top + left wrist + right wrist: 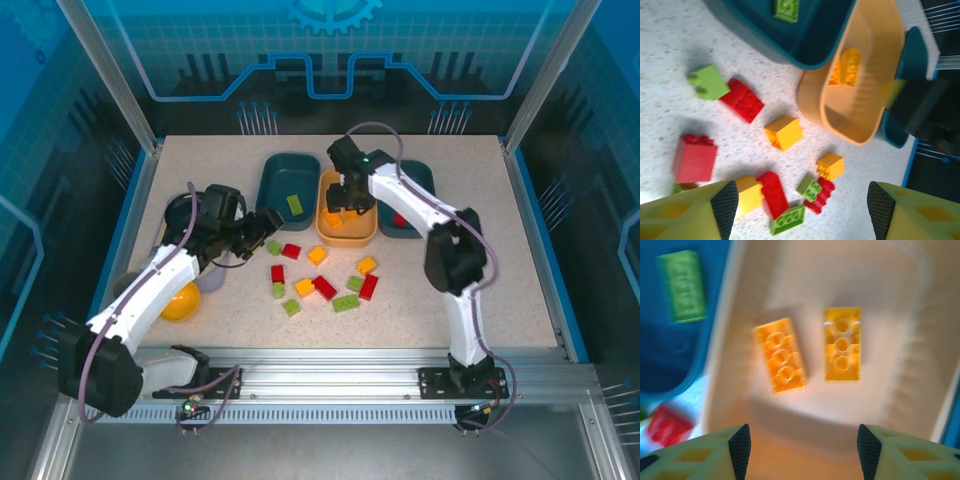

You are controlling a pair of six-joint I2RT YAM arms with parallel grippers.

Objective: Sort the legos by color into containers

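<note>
Two orange-yellow bricks (780, 355) lie flat in the orange tray (347, 241), studs down, side by side but not touching. The right wrist view is motion-blurred, so detail is soft. Right hand (800, 445) hangs directly above them, released: fingers apart, nothing between.

Left teal tray (278, 180) touches the orange tray's left side and has one green brick (296, 205) in it. Right teal tray (421, 185) is partly covered by the right arm. One red brick (400, 220) shows inside; can't tell the rest of its contents. All three trays sit in a row by the bench's far edge, about mid-width.

About a dozen loose bricks (320, 278), red, green and orange-yellow, are scattered mid-bench, just near of the trays. Left hand (802, 205) sits above their left end, toward the bench's left edge, also released and empty. In its wrist view, a green brick is mostly hidden behind the left finger.

Yellow round object (180, 303) by the left edge is half under the left arm.

Bench (500, 300) is light speckled with blue rims, inside an aluminium frame with blue printed panels.
</note>
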